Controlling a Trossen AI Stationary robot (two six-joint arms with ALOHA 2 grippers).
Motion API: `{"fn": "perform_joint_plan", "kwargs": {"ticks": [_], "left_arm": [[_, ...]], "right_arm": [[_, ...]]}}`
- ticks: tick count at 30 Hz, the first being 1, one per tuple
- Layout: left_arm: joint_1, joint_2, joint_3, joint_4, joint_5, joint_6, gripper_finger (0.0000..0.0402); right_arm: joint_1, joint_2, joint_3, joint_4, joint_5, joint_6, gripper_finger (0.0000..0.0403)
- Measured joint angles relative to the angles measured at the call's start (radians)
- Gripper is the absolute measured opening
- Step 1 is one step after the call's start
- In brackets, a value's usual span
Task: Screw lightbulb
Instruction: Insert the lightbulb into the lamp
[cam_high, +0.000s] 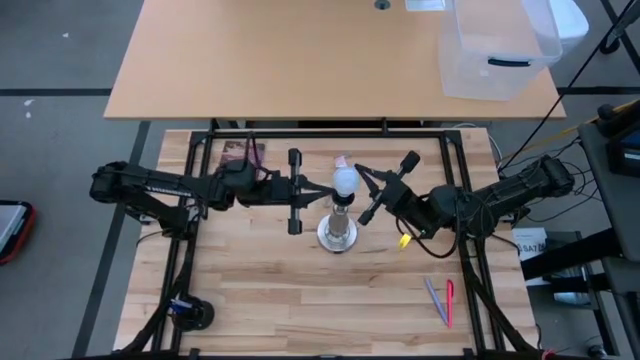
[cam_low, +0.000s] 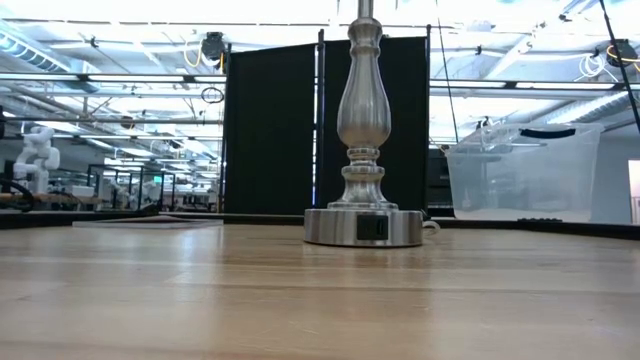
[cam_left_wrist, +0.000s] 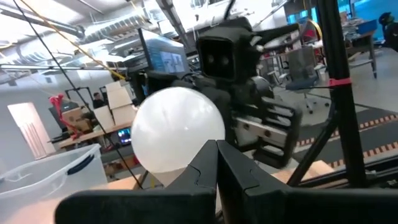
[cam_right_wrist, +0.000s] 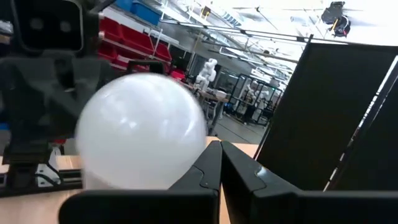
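I saw the lightbulb (cam_high: 345, 180) seated atop the lamp stand (cam_high: 338, 232) mid-worktop (cam_high: 260, 300); left end effector (cam_high: 318, 190) and right end effector (cam_high: 362, 182) flanked it, both pressed together, empty.

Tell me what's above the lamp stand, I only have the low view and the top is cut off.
Observer: A frosted white lightbulb sits on top of the silvery lamp stand, seen from the high view.
Operator: Where are the arms? None show here.
Observer: One on each side of the bulb: the left claw and the right claw, both raised near it.
Operator: Are the claws open?
Observer: No, both are shut; in each wrist view the fingers meet with the bulb just beyond them.
Operator: Anything else on the table?
Observer: A pink pen lies near the right front corner, beside a paler one.
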Motion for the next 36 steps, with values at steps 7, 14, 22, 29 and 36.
{"fn": "perform_joint_plan", "kwargs": {"ticks": [7,14,22,29,36], "left_arm": [[0.016,0.001,0.000,-0.008,0.001,-0.005,0.0002],[0.026,0.000,0.000,-0.023,0.002,-0.006,0.0002],[0.039,0.000,0.000,-0.043,-0.016,-0.008,0.0002],[0.066,-0.001,0.000,-0.050,-0.050,-0.024,0.0002],[0.096,0.001,0.000,-0.059,-0.033,-0.053,0.0002]], "right_arm": [[0.008,-0.001,0.010,-0.052,0.010,0.041,0.0000],[0.034,-0.004,0.011,-0.084,0.021,0.079,0.0000],[0.069,-0.003,0.010,-0.097,0.048,0.085,0.0000],[0.101,-0.002,0.010,-0.098,0.027,0.085,0.0000],[0.121,0.001,0.007,-0.144,0.024,0.131,0.0000]]}}
